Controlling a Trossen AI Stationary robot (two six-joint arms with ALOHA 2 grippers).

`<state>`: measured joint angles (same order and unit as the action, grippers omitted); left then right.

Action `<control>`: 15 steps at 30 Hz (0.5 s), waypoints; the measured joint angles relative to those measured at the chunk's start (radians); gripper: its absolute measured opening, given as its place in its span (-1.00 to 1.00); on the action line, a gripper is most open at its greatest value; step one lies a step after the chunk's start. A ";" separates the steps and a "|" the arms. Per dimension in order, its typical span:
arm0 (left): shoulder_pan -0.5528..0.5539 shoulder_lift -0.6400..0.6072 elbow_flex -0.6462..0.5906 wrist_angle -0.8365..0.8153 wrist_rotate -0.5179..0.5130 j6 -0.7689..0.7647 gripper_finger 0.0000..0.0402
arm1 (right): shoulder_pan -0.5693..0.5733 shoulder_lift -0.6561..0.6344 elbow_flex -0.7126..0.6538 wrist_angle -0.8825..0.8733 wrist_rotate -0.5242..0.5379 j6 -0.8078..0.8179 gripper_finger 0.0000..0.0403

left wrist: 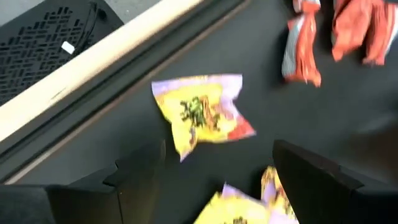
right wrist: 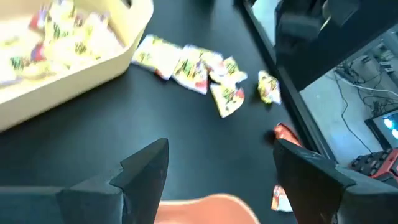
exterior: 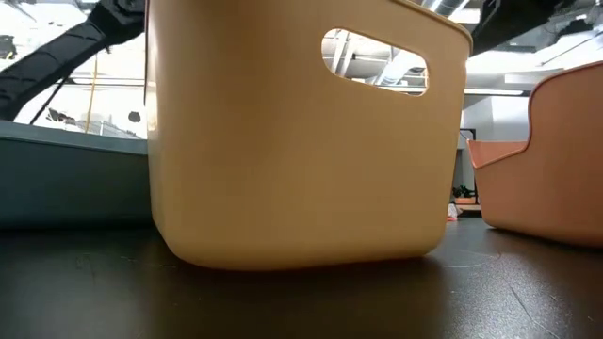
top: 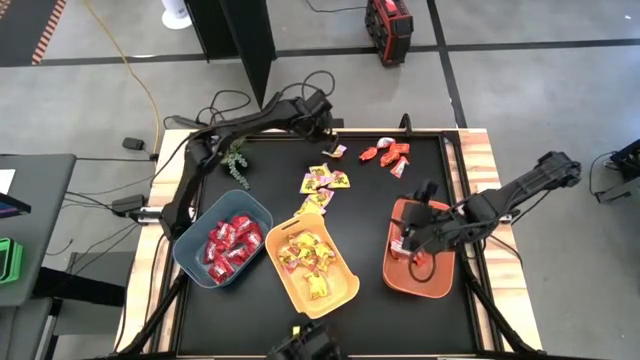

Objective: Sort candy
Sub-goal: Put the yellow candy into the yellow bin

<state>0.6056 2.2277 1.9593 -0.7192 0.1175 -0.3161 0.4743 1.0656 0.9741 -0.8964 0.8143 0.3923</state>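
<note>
Black mat covers the desk (top: 300, 330), wood trim along its side edges. No readable text anywhere: wrapper print is green scribble on yellow, too blurred to read.

Left gripper (left wrist: 217, 168) at the far edge, left of middle, fingers spread, nothing between them, hovering over a yellow candy (left wrist: 202, 115) that lies flat near the wood trim. Another yellow one is cut off at the frame bottom.

Right gripper (right wrist: 217, 171) over the orange bin (top: 420, 262) near the right edge, fingers apart and empty. Bin contents mostly hidden by the arm; can't count what's in it.

Candy locations:
- red candy (top: 232, 243) in the blue-grey bin (top: 190, 240), front left
- yellow sweets (top: 305, 255) in the yellow bin (top: 335, 298), front centre
- loose yellow pile (top: 325, 183) mid-desk, toward the far edge
- orange-red candy (top: 388, 155) loose near the far edge, right of centre

Sprig (top: 237, 163) on the desk by the left arm.

Low view is about half blocked by the yellow bin wall; a cut-out handle and parts of the blue-grey and orange bins show.
</note>
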 joint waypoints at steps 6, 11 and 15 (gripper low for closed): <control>0.003 0.069 0.109 -0.006 -0.015 -0.036 0.46 | -0.001 -0.021 0.000 0.017 0.001 -0.001 0.52; -0.008 0.083 0.138 -0.059 -0.036 -0.021 0.46 | 0.001 -0.012 0.000 0.014 0.001 -0.007 0.52; -0.016 0.083 0.138 -0.108 -0.025 0.010 0.46 | 0.001 -0.012 0.000 0.010 0.001 -0.009 0.52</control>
<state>0.5896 2.3104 2.0975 -0.8275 0.0926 -0.3064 0.4752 1.0535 0.9741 -0.8864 0.8150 0.3836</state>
